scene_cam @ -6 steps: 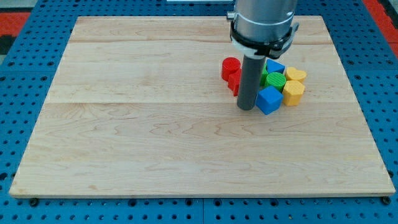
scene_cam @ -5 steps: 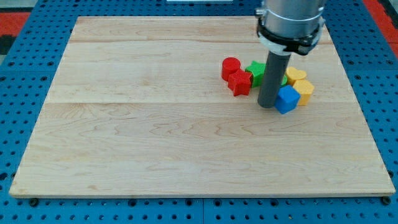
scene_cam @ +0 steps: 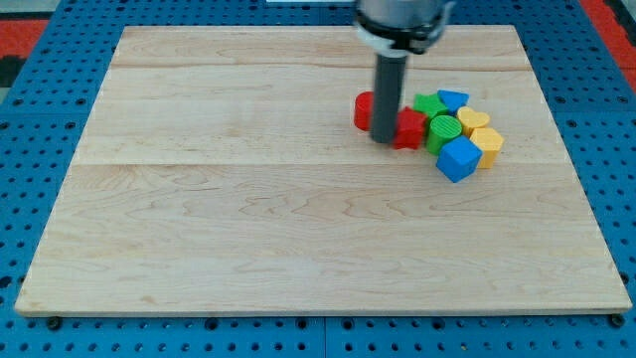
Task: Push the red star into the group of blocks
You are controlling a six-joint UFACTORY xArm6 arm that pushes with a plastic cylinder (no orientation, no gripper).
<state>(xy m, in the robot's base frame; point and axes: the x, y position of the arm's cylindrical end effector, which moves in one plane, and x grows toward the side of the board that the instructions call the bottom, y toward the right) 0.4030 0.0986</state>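
A pale, blond wooden surface with faint grain lines lies on a bright blue pegboard dotted with dark holes, with a patch of red at the view's top left corner. On it sit a red star block, a red cylinder block, a green ridged round block, a second green block, two blue blocks and two yellow blocks. The dark grey rod ends at my tip, below a silver-grey metal collar.

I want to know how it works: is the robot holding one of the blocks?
No, nothing is held. My tip only pushes; it stands at the red star, on its left side, with no grip on it.
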